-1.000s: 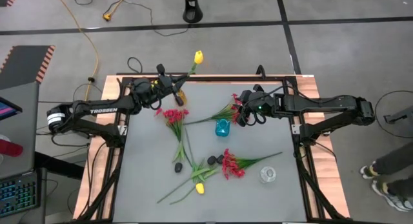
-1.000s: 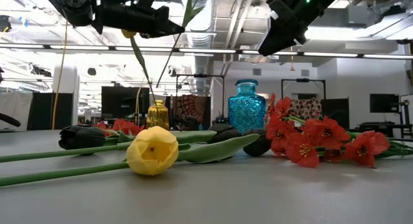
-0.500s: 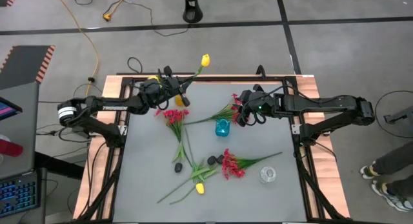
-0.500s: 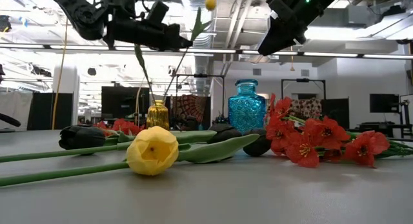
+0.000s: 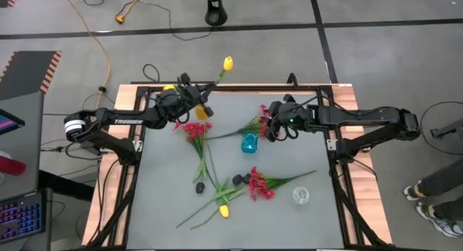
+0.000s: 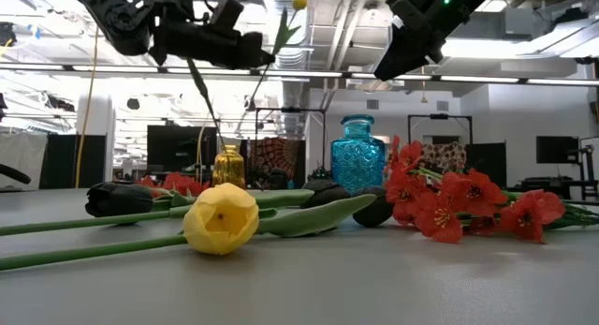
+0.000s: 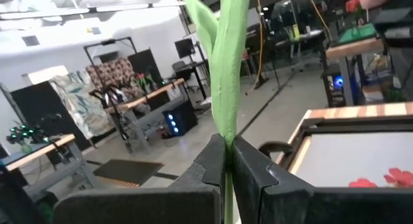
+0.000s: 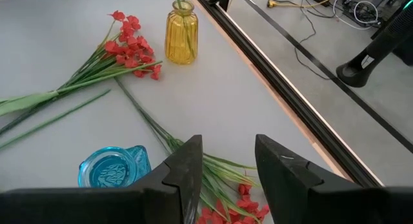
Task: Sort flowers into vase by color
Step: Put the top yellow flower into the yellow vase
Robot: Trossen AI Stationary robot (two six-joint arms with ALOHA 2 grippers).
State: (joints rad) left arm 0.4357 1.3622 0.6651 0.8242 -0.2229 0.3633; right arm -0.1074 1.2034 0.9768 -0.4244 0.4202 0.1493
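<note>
Left gripper [image 7: 227, 161], raised above the desk's [image 5: 289, 142] far edge: jaws pressed together on the green stem of a yellow tulip [image 5: 227, 63]. The stem's long axis passes steeply through the jaws; the bloom points up and away, beyond the desk's far edge, while the lower stem end descends into the yellow vase [image 6: 228, 166] directly beneath the jaws. Just beside that vase, on the near side, lies a red spray [image 5: 194, 130], blossoms toward the jaws and stem running toward the desk's near edge.

Right gripper [image 8: 226, 161], hovering over the desk: jaws partly open, holding nothing. Below them lies a second red spray [image 5: 264, 115], blossoms under the jaws, long axis running toward the left arm. The blue vase [image 5: 249, 143] stands near these jaws, on the near side.

Farther from both pairs of jaws, toward the near edge, lie a third red spray [image 5: 261, 184], black tulips [image 5: 241, 179], another yellow tulip [image 5: 223, 210] and a clear vase [image 5: 300, 196]
</note>
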